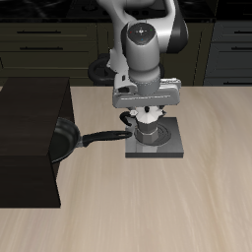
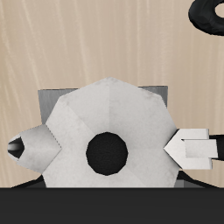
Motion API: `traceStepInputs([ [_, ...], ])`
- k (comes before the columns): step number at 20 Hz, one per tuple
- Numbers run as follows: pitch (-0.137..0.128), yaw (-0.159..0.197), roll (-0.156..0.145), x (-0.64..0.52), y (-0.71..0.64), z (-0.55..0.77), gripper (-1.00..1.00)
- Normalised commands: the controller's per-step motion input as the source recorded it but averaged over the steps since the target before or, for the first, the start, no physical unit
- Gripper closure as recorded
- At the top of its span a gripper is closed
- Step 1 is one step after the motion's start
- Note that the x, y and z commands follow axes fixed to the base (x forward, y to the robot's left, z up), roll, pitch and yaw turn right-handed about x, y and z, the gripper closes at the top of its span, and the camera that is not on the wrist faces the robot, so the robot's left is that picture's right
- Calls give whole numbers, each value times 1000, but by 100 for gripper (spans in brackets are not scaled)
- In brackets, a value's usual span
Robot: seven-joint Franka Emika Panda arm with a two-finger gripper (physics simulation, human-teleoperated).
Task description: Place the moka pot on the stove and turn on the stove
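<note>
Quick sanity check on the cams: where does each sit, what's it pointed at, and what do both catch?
Exterior view: in front of and above the table, facing the robot's base; shows the arm, gripper, moka pot, stove, frying pan.
Wrist view: on the gripper, looking straight down onto the moka pot lid; a dark band of the gripper's body shows at one edge.
Shared: moka pot, stove, tabletop.

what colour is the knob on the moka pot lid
Black, a round knob at the centre of the silver faceted moka pot. The wrist view shows it best.
</note>
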Motion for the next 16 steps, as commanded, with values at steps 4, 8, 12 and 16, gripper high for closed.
traceStepInputs([
  [4, 0, 1, 13, -148, 31, 5, 100],
  [8, -6, 15, 0, -152, -40, 49, 100],
  [12, -13, 8, -16, -99, -112, 63, 100],
  [16, 12, 6, -21, -15, -124, -70, 100],
])
